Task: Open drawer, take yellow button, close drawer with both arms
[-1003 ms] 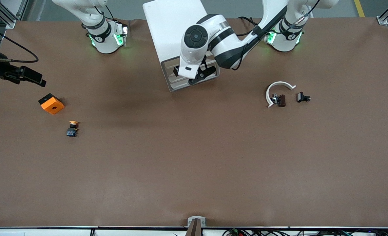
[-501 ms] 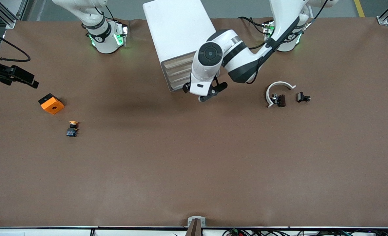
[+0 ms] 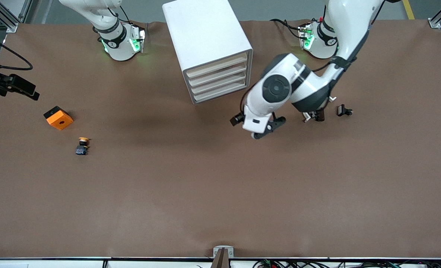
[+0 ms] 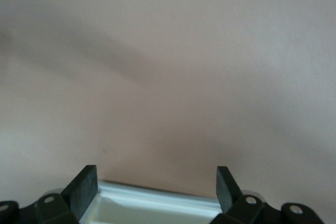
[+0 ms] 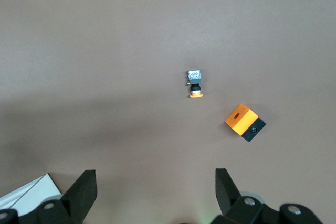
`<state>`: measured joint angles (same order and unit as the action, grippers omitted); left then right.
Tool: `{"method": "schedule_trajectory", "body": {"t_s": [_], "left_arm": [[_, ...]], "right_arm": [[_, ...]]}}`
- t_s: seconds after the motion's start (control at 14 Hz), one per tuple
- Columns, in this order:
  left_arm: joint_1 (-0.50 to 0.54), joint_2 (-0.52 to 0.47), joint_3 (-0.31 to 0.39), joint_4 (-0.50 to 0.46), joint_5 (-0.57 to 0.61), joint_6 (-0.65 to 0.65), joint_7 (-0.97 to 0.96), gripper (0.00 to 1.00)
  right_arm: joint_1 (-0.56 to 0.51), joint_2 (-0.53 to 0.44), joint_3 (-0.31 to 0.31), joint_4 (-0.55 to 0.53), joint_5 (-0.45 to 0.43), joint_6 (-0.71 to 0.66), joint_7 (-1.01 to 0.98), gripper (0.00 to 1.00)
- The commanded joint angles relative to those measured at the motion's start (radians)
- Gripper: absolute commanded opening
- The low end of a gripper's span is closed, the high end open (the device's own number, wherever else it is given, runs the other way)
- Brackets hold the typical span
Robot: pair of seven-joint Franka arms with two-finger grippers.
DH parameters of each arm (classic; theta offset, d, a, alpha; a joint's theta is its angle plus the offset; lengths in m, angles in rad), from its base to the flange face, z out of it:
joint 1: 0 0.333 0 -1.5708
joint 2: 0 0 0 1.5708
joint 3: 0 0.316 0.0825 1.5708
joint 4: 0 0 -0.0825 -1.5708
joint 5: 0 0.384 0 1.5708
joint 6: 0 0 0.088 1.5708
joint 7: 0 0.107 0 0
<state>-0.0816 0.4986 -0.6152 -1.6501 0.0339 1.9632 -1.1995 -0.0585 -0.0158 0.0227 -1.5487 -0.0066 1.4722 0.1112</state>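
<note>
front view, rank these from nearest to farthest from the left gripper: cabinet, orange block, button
From the left gripper, open over bare table:
1. cabinet, beside it, toward the arms' bases.
2. button, toward the right arm's end.
3. orange block, farther toward that end.

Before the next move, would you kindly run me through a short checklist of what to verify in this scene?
1. All four drawers of the cabinet flush, top drawer included: ok, shut.
2. Button out on the table, nearer the front camera than the orange block: ok.
3. Left gripper open and empty, over bare table beside the cabinet: ok.
4. Right gripper open and empty, at the right arm's end of the table: ok.
5. Button in the right wrist view, beside the block and apart from it: ok.
6. Small black clips untouched by the left arm: cannot tell, one is partly hidden.
</note>
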Motion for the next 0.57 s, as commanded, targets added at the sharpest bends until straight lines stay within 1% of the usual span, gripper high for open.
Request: {"method": "schedule_trajectory", "body": {"t_s": [0.0,0.14,0.21,0.36,0.5], "left_arm": [[0.097,-0.035,-0.009,-0.002,0.014,-0.073,0.144,1.00],[0.146,-0.060,-0.009,-0.016,0.014,-0.104,0.237,1.00],[0.175,-0.075,-0.011,-0.025,0.014,-0.107,0.277,1.00],[0.227,-0.104,-0.011,-0.043,0.014,-0.125,0.362,1.00],[0.270,-0.120,-0.012,-0.051,0.014,-0.151,0.443,1.00]], "right_arm": [[-0.003,-0.001,0.003,0.050,-0.015,-0.055,0.004,1.00],[0.005,0.000,-0.001,0.087,-0.015,-0.062,0.004,1.00],[0.032,0.002,-0.006,0.105,-0.021,-0.064,0.007,1.00],[0.051,0.002,-0.039,0.105,-0.006,-0.079,0.004,1.00],[0.049,0.002,-0.044,0.104,0.016,-0.081,0.002,1.00]]}}
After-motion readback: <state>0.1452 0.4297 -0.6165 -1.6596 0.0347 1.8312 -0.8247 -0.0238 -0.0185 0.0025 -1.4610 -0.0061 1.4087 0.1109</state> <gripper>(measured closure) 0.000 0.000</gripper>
